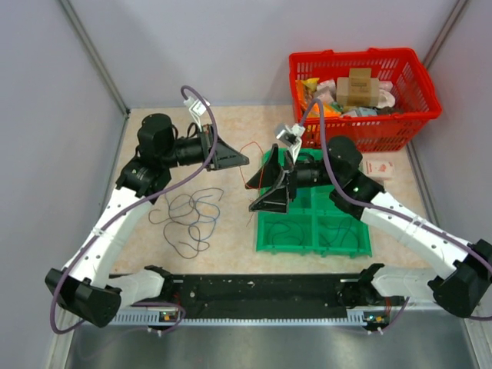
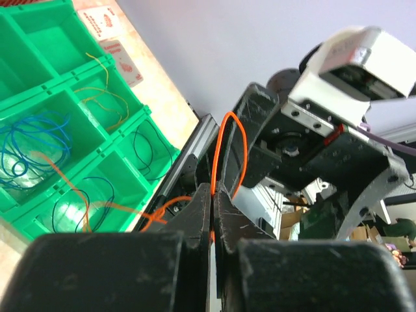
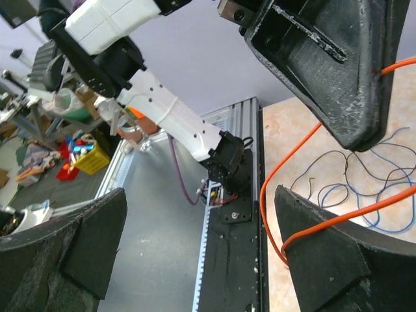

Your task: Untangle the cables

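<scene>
A loose tangle of blue and dark cables (image 1: 191, 217) lies on the table in front of the left arm; it also shows in the right wrist view (image 3: 364, 175). My left gripper (image 1: 243, 161) is raised above the table and shut on a thin orange cable (image 1: 251, 147). In the left wrist view the orange cable (image 2: 224, 153) rises in a loop out of the closed left gripper (image 2: 213, 192). My right gripper (image 1: 257, 198) is wide open just below the left one. The orange cable (image 3: 273, 185) drapes past its right finger (image 3: 318, 253), ungripped by the right gripper (image 3: 200, 195).
A green compartment tray (image 1: 307, 250) sits under the right gripper; its cells hold sorted blue, yellow and dark cables (image 2: 29, 140). A red basket (image 1: 369, 127) of packets stands at the back right. Small cards (image 1: 378, 167) lie beside the tray. A black rail (image 1: 261, 290) runs along the near edge.
</scene>
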`<move>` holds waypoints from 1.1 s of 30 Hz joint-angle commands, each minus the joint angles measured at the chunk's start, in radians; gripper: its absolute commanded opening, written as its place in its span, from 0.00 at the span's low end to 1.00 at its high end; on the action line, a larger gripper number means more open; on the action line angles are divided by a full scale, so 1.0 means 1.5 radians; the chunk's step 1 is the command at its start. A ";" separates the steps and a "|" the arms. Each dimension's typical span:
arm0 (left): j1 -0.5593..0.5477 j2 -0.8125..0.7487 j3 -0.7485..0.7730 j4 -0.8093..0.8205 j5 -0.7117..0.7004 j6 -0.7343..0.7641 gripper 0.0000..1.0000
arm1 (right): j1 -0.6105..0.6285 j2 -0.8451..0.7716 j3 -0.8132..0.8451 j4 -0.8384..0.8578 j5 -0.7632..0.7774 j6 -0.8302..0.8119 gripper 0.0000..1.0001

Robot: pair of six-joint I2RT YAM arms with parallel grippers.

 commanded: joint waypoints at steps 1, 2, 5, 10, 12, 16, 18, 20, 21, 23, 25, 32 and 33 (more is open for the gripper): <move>0.002 0.005 0.030 0.016 -0.016 -0.008 0.00 | 0.046 -0.024 0.023 -0.097 0.148 -0.093 0.90; 0.002 0.005 0.030 0.016 -0.019 -0.012 0.00 | 0.057 -0.025 0.031 -0.128 0.197 -0.115 0.84; 0.004 0.002 0.031 0.015 -0.023 -0.019 0.00 | 0.084 -0.038 0.021 -0.161 0.314 -0.154 0.65; 0.014 -0.010 0.031 -0.003 -0.046 -0.017 0.00 | 0.090 -0.049 0.022 -0.171 0.418 -0.151 0.03; 0.018 -0.012 0.024 0.004 -0.045 -0.021 0.00 | 0.089 -0.036 0.043 -0.174 0.420 -0.140 0.00; 0.037 -0.020 0.028 -0.027 -0.060 0.003 0.39 | 0.067 -0.006 0.080 -0.161 0.446 -0.111 0.00; 0.071 -0.045 0.031 -0.097 -0.126 0.043 0.49 | 0.032 0.004 0.097 -0.161 0.457 -0.104 0.00; 0.111 -0.084 0.024 -0.148 -0.188 0.075 0.67 | 0.000 0.015 0.120 -0.175 0.485 -0.113 0.00; 0.128 -0.101 0.023 -0.175 -0.238 0.095 0.82 | -0.013 0.021 0.134 -0.181 0.499 -0.119 0.00; 0.145 -0.134 0.021 -0.239 -0.353 0.132 0.98 | -0.049 0.039 0.157 -0.184 0.511 -0.130 0.00; 0.147 -0.166 0.004 -0.269 -0.440 0.160 0.98 | -0.078 0.066 0.184 -0.183 0.517 -0.151 0.00; 0.148 -0.205 -0.085 -0.279 -0.488 0.184 0.93 | -0.124 0.145 0.127 -0.073 0.547 -0.247 0.00; 0.148 -0.206 -0.094 -0.278 -0.487 0.184 0.91 | -0.133 0.154 0.106 -0.044 0.551 -0.251 0.00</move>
